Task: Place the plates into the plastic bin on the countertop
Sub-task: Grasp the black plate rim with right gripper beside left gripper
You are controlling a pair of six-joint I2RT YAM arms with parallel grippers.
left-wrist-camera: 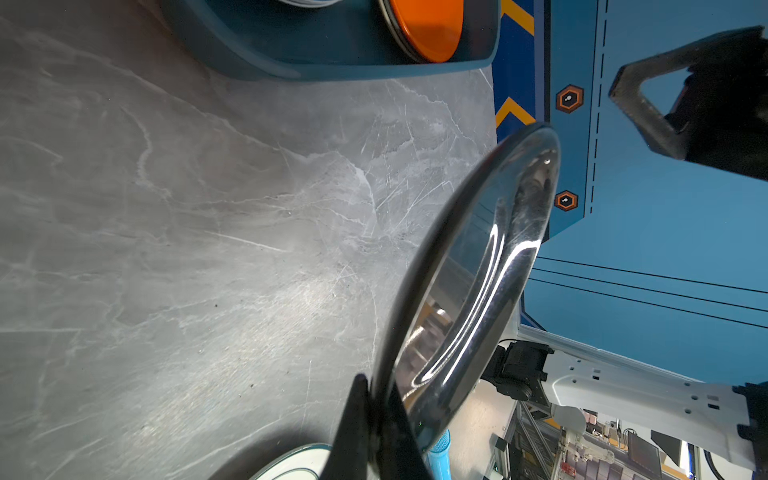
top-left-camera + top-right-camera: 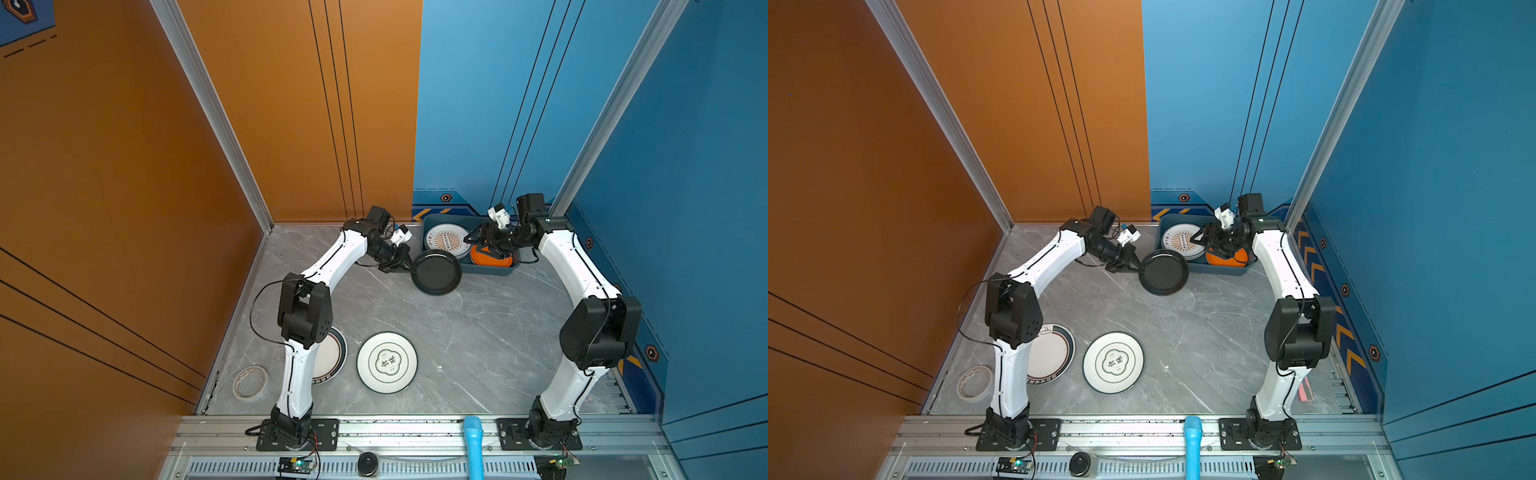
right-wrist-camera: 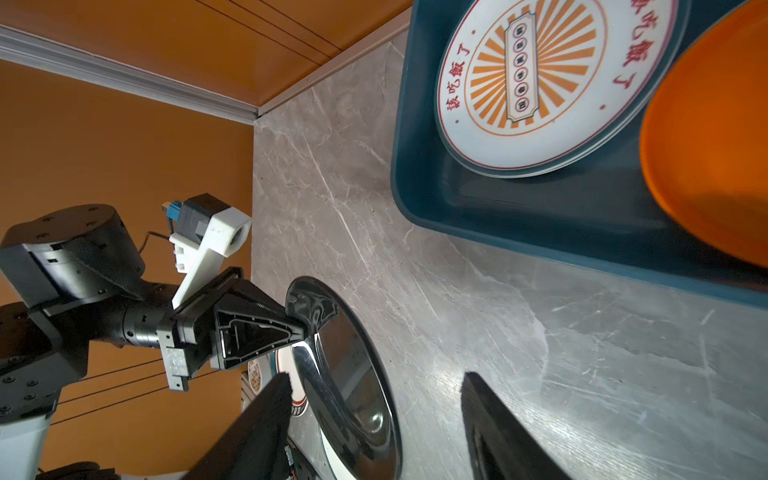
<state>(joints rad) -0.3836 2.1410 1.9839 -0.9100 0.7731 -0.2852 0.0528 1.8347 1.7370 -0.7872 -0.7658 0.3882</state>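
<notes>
My left gripper (image 2: 405, 264) (image 1: 376, 395) is shut on the rim of a glossy black plate (image 2: 436, 272) (image 2: 1163, 272) (image 1: 478, 270), which hangs tilted just above the countertop (image 2: 478, 332) beside the plastic bin (image 2: 496, 272) (image 3: 498, 220). Inside the bin lie a white plate with an orange sunburst (image 2: 446, 239) (image 3: 540, 83) and an orange plate (image 2: 490, 259) (image 3: 706, 166). Over the bin, above the orange plate, my right gripper (image 2: 476, 244) (image 3: 376, 378) is open and holds nothing.
A white plate with a black emblem (image 2: 386, 361) lies at the front middle. A dark-rimmed plate (image 2: 334, 353) is partly hidden behind the left arm. A tape roll (image 2: 250, 382) sits at the front left, and a blue cylinder (image 2: 473, 444) at the front rail.
</notes>
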